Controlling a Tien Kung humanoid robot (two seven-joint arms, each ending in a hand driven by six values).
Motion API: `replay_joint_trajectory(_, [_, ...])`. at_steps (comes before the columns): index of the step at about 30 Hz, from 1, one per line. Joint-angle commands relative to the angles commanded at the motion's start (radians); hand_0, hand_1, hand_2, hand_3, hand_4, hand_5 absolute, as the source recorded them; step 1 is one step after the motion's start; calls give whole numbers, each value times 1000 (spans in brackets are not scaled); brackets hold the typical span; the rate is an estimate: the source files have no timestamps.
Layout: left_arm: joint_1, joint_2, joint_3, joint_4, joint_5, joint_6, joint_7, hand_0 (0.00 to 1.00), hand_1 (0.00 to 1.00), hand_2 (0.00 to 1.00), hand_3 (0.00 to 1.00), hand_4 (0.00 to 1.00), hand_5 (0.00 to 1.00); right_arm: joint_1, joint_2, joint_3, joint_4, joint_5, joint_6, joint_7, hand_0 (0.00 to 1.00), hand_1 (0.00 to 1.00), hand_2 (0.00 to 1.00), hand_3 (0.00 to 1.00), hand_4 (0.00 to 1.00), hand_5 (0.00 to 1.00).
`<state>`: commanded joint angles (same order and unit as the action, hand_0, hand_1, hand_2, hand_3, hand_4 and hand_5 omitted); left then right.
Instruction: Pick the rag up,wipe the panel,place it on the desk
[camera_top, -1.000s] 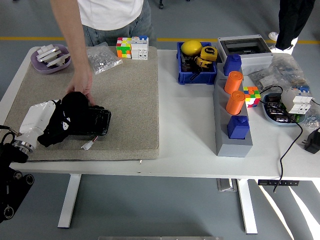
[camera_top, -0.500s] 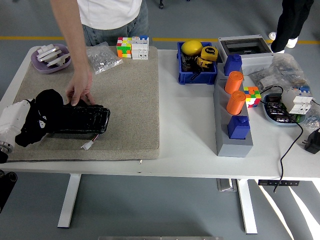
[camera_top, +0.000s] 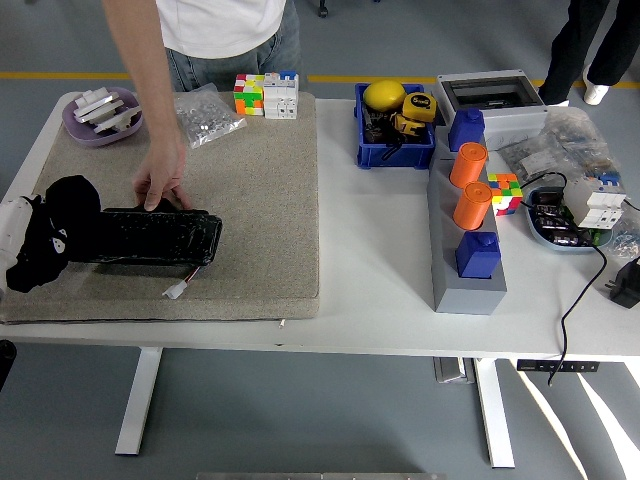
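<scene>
Left hand (camera_top: 45, 240) — fingers clamped on black rag (camera_top: 62, 205), at panel (camera_top: 155, 238) end, person's hand (camera_top: 162, 180) steadying panel

I saw the panel (camera_top: 155, 238) lying flat on the beige mat (camera_top: 250, 200), a long black glossy slab set lengthwise left to right, with a small white connector (camera_top: 176, 291) on thin wires trailing at its front edge. The rag (camera_top: 55, 232) was a bunched black cloth at the panel's left end, touching it.

L hand (camera_top: 50, 235) w/ rag at panel (camera_top: 150, 238) end; person's hand (camera_top: 163, 180) steadies panel.
</scene>
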<state>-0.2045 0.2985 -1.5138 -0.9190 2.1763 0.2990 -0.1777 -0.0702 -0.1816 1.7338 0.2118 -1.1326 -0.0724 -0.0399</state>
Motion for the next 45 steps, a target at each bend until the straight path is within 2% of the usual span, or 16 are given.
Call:
replay_joint_trajectory(4, [3,-8,16,-17,2,0,2,286,199,532,388,2,2,-2,0,-4,0,3,0,0,769,607,671,569,996,483])
replay_joint_trajectory(9, [12,-16,53,-82,2,2,10,283,199,532,388,2,2,-3,-1,-3,0,1,1,0,769,606,670,569,996,483])
replay_joint_trajectory(13, [9,-20,95,-112,-2,-1,21,283,199,532,388,2,2,-2,-1,0,1,-3,0,0,769,606,670,569,996,483])
replay_joint_trajectory(25, [4,-30,265,-156,-27,-12,33,284,200,532,391,2,2,-2,-3,5,2,-7,1,1,769,607,670,569,997,484])
replay_joint_trajectory(45, [-17,-37,430,-275,-39,-17,62,284,200,531,392,2,2,-2,-2,9,1,-8,2,1,769,606,670,570,998,485])
